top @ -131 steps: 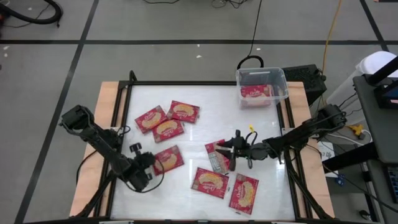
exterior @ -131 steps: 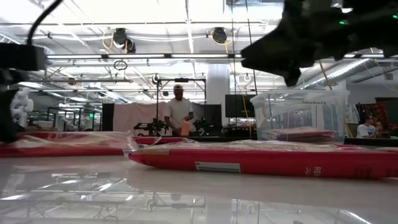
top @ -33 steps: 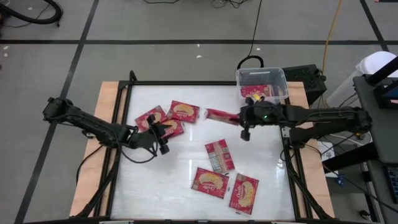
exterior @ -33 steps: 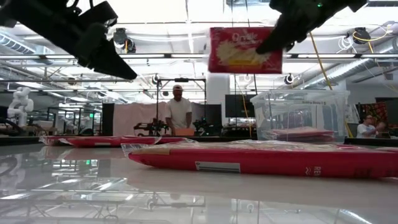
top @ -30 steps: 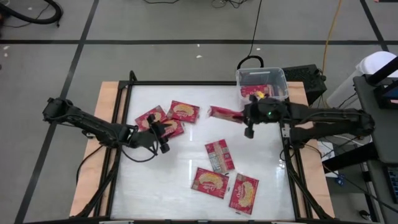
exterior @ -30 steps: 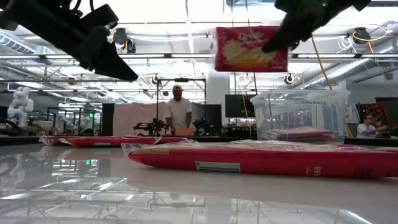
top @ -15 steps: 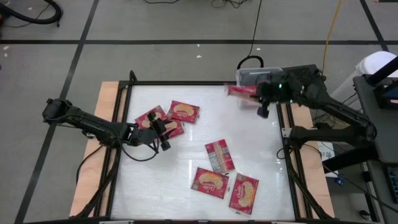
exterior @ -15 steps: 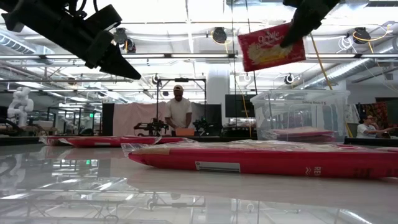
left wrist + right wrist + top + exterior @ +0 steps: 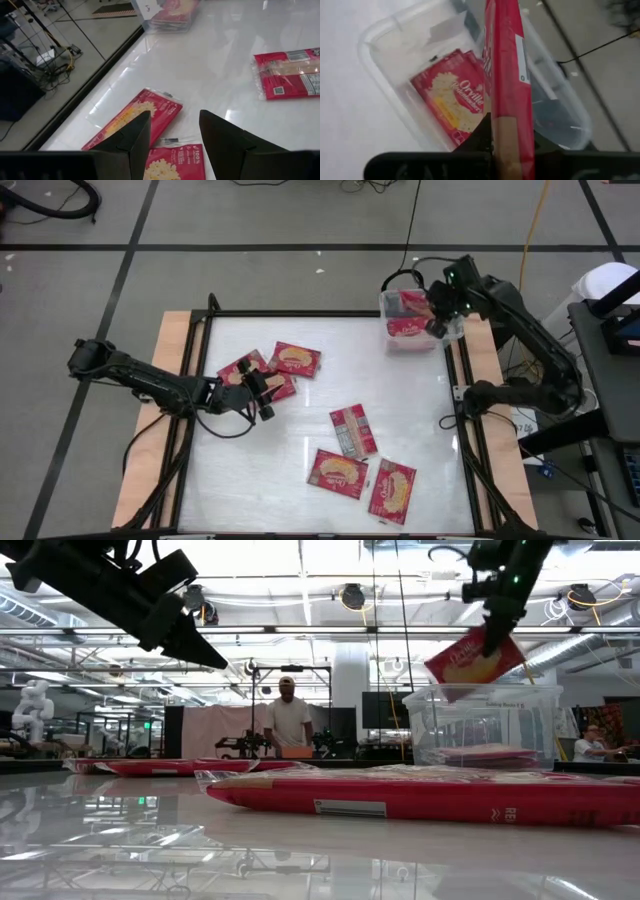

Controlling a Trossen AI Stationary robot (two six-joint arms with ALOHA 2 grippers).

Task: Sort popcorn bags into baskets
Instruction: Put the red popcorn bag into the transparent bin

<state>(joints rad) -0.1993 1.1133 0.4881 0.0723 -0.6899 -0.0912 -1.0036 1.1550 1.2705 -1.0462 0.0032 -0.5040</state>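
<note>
Hanging over the clear bin [image 9: 420, 320] at about one o'clock on the table, the right gripper [image 9: 437, 317] is seen with its jaws pinched onto the edge of a popcorn bag [image 9: 474, 662]. To do the release well, the bag is best lowered until its free end sits inside the walls, then let go, so that it falls flat on the packets [image 9: 456, 97] already lying there and does not catch on the rim. The held bag is carried on edge and tilted, its long axis running down from the jaws towards the bin's inside, printed face outward in the low view. The left gripper [image 9: 173, 131] is held at nine o'clock, jaws spread and empty, above three loose bags [image 9: 268, 370].
</note>
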